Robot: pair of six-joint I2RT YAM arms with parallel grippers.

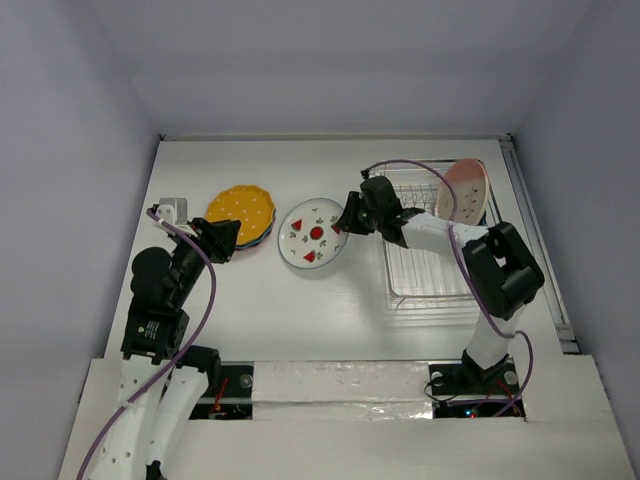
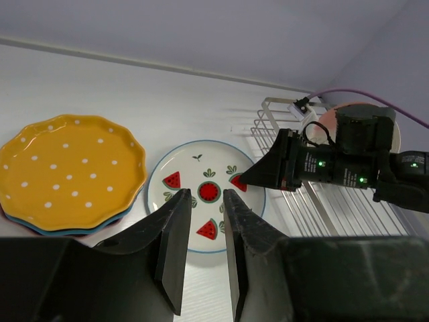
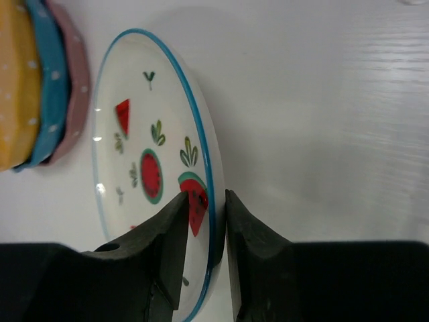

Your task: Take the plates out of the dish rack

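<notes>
Watermelon plate on table left of dish rack, rim between my right claw's jaws, clamped or loose I cannot tell, my left claw slightly parted and empty.

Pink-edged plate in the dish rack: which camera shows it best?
Top external: the pink-edged plate stands on edge at the dish rack's far right corner, crossed only by the purple cable. Left wrist catches only part of it behind the right arm; right wrist misses it.
</notes>
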